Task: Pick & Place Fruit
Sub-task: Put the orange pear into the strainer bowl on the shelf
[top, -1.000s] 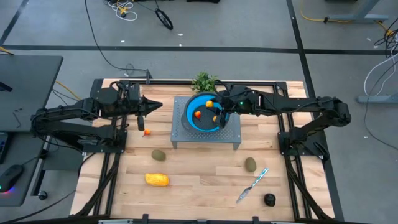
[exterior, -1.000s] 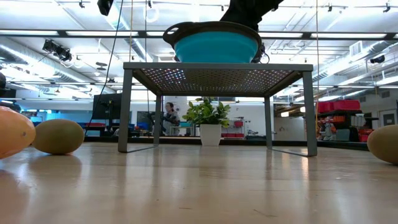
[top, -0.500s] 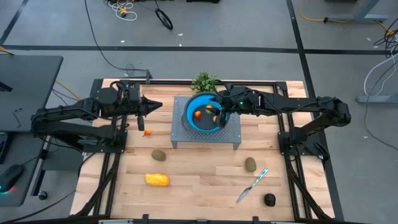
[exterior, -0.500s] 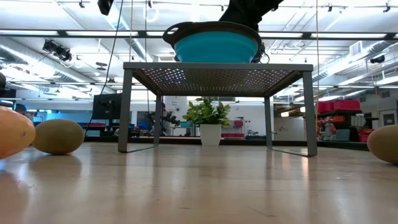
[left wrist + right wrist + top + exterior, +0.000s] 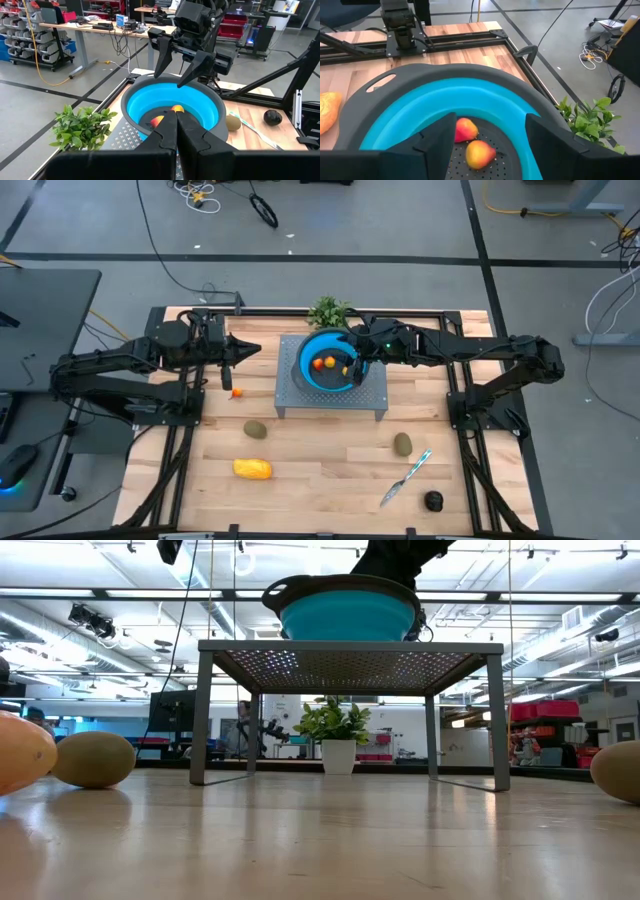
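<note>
Right end effector [image 5: 352,364] hangs spread over the blue bowl [image 5: 312,374]

Robotics lab or workshop: parts-bin racks [image 5: 22,37], cabled workbenches [image 5: 95,27], bare concrete floor [image 5: 330,220], ceiling strip lighting [image 5: 110,595].

The high view looks straight down from well above, taking in the whole light wooden tabletop [image 5: 320,460] in the frame's lower half and grey floor around it. The low view sits at tabletop height, close to the boards, facing level into the room; the perforated grey metal stand [image 5: 350,652] fills its upper centre. The left wrist view faces across the round blue bowl with a dark grey rim [image 5: 172,102] from nearby, with the opposite arm's tool [image 5: 182,62] beyond it. The right wrist view hangs very close above that bowl's rim [image 5: 470,75]. All four views share the bowl.
</note>
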Controlling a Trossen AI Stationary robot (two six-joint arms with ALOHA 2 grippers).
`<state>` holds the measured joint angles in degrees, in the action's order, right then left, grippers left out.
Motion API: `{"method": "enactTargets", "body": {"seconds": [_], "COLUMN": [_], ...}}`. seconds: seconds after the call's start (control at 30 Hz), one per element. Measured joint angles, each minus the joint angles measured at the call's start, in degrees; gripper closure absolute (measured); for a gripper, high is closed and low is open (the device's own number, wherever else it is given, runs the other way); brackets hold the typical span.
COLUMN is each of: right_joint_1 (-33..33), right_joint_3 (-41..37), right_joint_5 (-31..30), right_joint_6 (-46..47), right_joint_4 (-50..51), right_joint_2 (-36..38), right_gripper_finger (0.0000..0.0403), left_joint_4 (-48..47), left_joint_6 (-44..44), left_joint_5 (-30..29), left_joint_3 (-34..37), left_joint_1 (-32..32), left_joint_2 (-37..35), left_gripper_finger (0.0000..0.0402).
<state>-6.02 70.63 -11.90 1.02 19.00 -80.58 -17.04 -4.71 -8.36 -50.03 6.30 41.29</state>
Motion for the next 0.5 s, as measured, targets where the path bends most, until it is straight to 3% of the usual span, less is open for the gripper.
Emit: {"method": "enactTargets", "body": {"seconds": [0.5], "right_joint_1": [1.56], "right_joint_3": [-0.04], "right_joint_5": [1.96], "right_joint_6": [-0.45], "right_joint_4": [0.13], "right_joint_2": [6.53], "right_gripper_finger": [0.0164], "left_joint_4": [-0.02], "left_joint_6": [-0.46], "left_joint_5": [0.0], "left_joint_3": [-0.01], "left_joint_1": [0.0], "left_joint_2": [0.01], "left_gripper_finger": [0.0399]}}
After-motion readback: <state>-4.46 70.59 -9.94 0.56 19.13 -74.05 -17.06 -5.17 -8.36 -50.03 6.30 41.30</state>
